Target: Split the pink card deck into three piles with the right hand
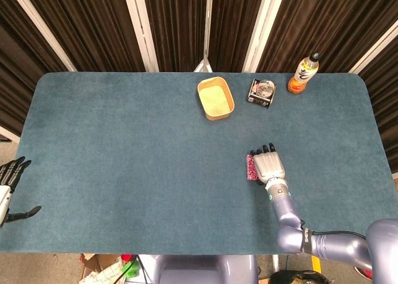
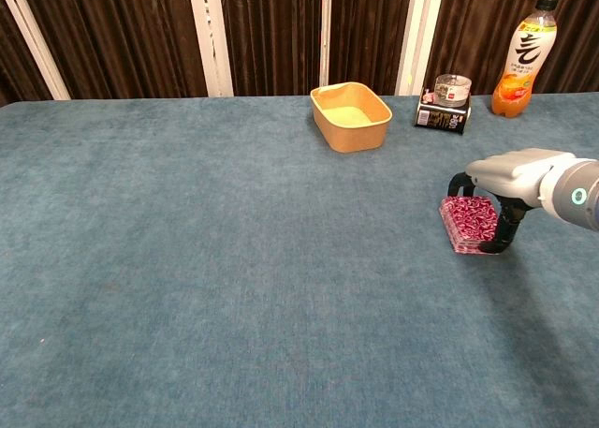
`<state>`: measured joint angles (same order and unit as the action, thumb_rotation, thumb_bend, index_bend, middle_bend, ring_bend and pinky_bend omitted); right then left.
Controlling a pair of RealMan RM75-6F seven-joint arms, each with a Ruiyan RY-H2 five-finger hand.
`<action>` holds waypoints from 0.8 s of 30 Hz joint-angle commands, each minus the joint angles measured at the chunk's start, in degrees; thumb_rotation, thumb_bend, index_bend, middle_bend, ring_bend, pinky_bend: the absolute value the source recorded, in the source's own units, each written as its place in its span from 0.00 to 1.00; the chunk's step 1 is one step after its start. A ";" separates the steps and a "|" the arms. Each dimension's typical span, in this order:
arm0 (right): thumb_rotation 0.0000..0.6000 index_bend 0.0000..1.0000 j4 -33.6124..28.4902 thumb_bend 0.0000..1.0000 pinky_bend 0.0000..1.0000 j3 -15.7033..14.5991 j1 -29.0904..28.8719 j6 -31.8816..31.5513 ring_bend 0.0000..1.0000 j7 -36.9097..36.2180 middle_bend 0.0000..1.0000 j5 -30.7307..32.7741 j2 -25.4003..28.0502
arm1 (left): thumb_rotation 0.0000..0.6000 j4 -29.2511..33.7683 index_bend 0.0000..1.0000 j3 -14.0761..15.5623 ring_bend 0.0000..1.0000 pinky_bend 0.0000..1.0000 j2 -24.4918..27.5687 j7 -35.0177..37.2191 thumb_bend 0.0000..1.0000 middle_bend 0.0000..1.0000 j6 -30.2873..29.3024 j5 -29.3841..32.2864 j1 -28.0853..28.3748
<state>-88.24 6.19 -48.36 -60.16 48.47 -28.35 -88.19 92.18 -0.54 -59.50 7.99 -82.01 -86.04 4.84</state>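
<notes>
Our right hand on the pink card deck

From the head view, our right hand (image 1: 268,166) covers the pink card deck (image 1: 251,167) mid-table; our left hand (image 1: 9,187) hangs spread off the edge. The chest view shows fingers (image 2: 458,182) and thumb curled around the deck's ends.

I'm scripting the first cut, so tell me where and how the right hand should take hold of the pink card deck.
Grip the pink card deck by its two short ends, coming from above, probably taking only the upper part of the stack. It lies flat on the table with its edges exposed. The right hand already arches over it, a finger at the far end and another at the near end.
</notes>
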 commanded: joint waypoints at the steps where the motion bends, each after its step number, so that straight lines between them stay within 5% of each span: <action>1: 1.00 0.48 -0.70 0.30 0.00 -0.23 0.30 -0.26 0.13 -0.38 0.41 -0.54 0.65 | 1.00 -0.03 0.00 -0.01 0.00 0.00 -0.04 -0.12 0.00 0.00 -0.13 -0.06 -0.03; 13: 1.00 0.49 -3.79 0.30 0.00 -0.58 2.71 -0.83 0.13 -3.96 0.41 -1.87 6.78 | 1.00 0.00 0.00 0.01 0.00 0.00 -0.34 -1.03 0.00 0.00 -0.40 -0.07 -0.12; 24: 1.00 0.49 0.98 0.30 0.00 -2.18 5.13 3.03 0.13 -7.81 0.41 -0.82 8.55 | 1.00 0.22 0.00 -0.10 0.00 0.00 -0.63 -2.16 0.00 0.00 -0.30 0.39 -0.11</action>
<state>-87.80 4.24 -43.53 -57.64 41.13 -29.23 -79.47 92.38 -0.64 -60.12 5.86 -82.32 -85.67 4.72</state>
